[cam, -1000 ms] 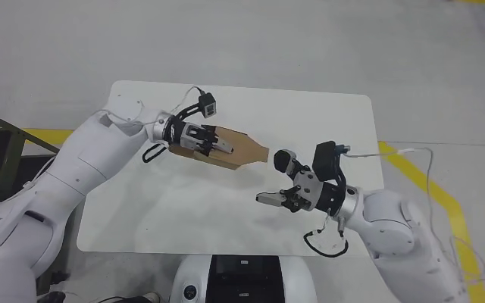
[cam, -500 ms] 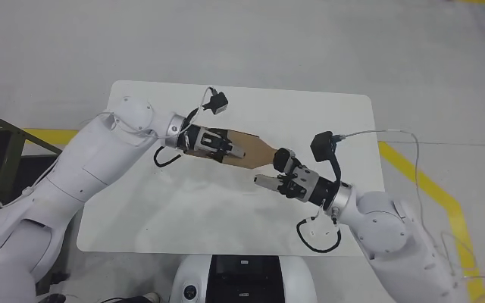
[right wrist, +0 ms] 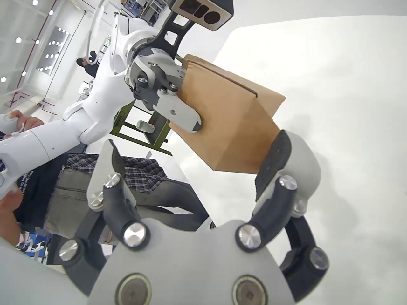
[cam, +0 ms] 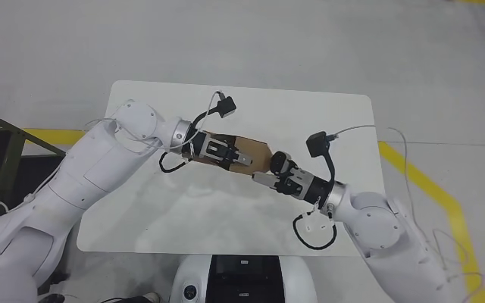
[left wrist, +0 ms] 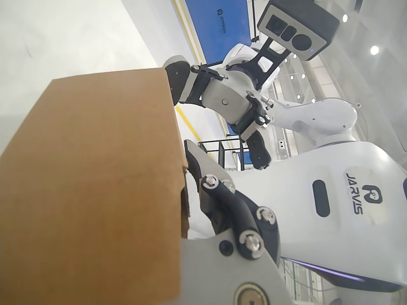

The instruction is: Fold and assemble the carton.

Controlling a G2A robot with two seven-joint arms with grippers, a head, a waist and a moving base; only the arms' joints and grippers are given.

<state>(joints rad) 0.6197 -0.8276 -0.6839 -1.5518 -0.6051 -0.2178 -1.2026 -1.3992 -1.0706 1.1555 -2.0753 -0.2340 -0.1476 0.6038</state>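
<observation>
Item: brown cardboard carton (right wrist: 229, 118), part-folded. Carried from the white bench's (cam: 151, 212) left side to above its middle, clenched in my left fingers (right wrist: 181, 112). Right fingers (right wrist: 276, 153), spread, closed in; one pad met its free end, likely for folding.

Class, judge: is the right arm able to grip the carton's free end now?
Probably yes: the open right claw sits at the carton's free end, nothing between; the left claw holds the other.

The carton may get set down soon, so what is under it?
Bare white table shows below the carton, which the left gripper holds. The spot straight beneath it is hidden by the carton itself.
</observation>
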